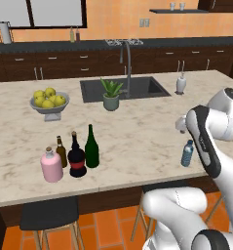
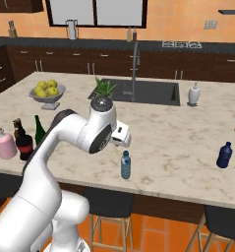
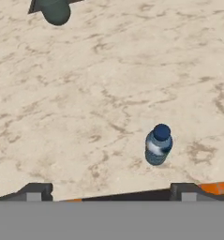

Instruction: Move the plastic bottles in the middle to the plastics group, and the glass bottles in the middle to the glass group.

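Hand view: two dark finger tips sit wide apart at the bottom edge, gripper (image 3: pixel 108 191) spread open w/ nothing between the jaws. Just above the right tip stands the small clear blue-tinted water bottle w/ blue cap (image 3: pixel 158 145), upright on the beige marble island counter (image 3: pixel 108 70), seen from above, apart from both fingers.

Left base view: same water bottle (image 1: pixel 187 153) near the counter's front edge, right side, just left of the white arm's dark-jointed forearm. At front left, a tight cluster: squat pink flask w/ cork stopper (image 1: pixel 51 165), round-bellied black bottle w/ red label band (image 1: pixel 76 156) just beside it, small slim dark-brown beer bottle (image 1: pixel 61 151) behind the two, tall slim dark-green wine bottle (image 1: pixel 91 148) to the right of the black one. All upright. Can't tell if they touch.

Right base view: a dark-blue plastic bottle (image 2: pixel 224 155) stands at the counter's right, well apart from the water bottle (image 2: pixel 126 165).

Further back: grey bowl of yellow-green fruit (image 1: pixel 49 102), small potted green plant (image 1: pixel 111 95) by the dark sink basin (image 1: pixel 124 88), white soap dispenser (image 1: pixel 181 83) to the sink's right.
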